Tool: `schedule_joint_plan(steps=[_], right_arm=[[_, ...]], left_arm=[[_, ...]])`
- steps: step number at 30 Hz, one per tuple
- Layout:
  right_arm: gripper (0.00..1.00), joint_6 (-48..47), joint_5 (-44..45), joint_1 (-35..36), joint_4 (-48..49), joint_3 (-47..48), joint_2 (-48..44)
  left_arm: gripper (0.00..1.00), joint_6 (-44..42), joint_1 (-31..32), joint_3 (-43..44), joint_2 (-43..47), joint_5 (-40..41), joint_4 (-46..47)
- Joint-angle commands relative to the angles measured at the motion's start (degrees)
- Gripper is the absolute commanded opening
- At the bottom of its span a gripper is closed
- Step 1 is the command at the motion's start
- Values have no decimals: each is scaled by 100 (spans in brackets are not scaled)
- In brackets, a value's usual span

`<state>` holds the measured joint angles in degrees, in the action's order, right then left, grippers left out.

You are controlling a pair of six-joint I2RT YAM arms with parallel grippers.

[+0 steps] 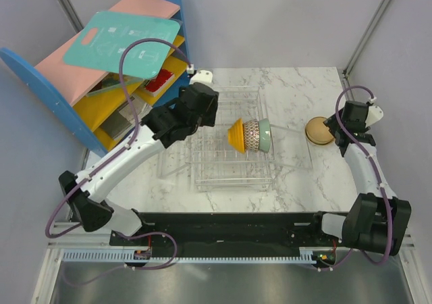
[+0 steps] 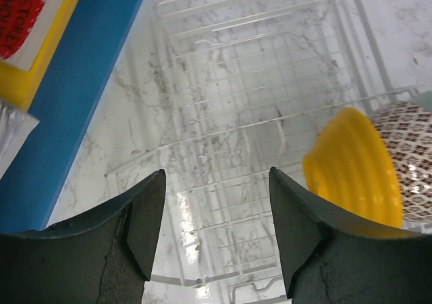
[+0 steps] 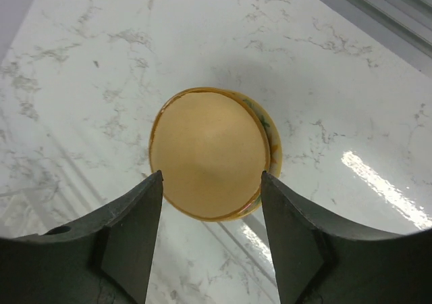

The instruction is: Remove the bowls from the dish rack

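Observation:
The wire dish rack (image 1: pixel 223 165) sits mid-table. Three bowls lie on their sides in a row in it: orange (image 1: pixel 236 135), mesh-patterned (image 1: pixel 252 136) and mint green (image 1: pixel 266 136). My left gripper (image 1: pixel 210 111) hovers open over the rack's left part. In the left wrist view the left gripper (image 2: pixel 216 179) holds nothing; the orange bowl (image 2: pixel 354 172) and mesh bowl (image 2: pixel 413 159) lie to its right. A cream bowl (image 3: pixel 209 154) stands on the table right of the rack, nested in another cream bowl (image 3: pixel 272 134). My right gripper (image 3: pixel 211 177) hangs open above the stack (image 1: pixel 318 130).
A blue-and-yellow shelf unit (image 1: pixel 101 74) with pink and teal boards stands at the back left, close to the rack; its blue side (image 2: pixel 74 94) shows in the left wrist view. Grey walls close in the table's back and right edges. Bare marble (image 1: pixel 290 88) lies behind the stack.

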<state>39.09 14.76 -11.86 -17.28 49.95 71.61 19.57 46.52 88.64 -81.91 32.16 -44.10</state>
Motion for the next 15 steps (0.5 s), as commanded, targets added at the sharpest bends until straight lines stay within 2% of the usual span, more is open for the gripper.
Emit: schedule_joint_plan(steps=[1,6,12,15], right_arm=[[68,344,-753,-18,-118,181,-227],[68,257,-1387,-18,198,-126,-236],[68,327,-2083,-27,480,-697,-438],[68,240,-2144,-18,489,-838,-482]], left_arm=[[70,-445,533,680,-527,53,103],[70,-366,621,1127,-975,-526,-45],[70,-586,797,2208,-1784,-307,-652],[70,-595,858,2324,-1881,-377,-697]])
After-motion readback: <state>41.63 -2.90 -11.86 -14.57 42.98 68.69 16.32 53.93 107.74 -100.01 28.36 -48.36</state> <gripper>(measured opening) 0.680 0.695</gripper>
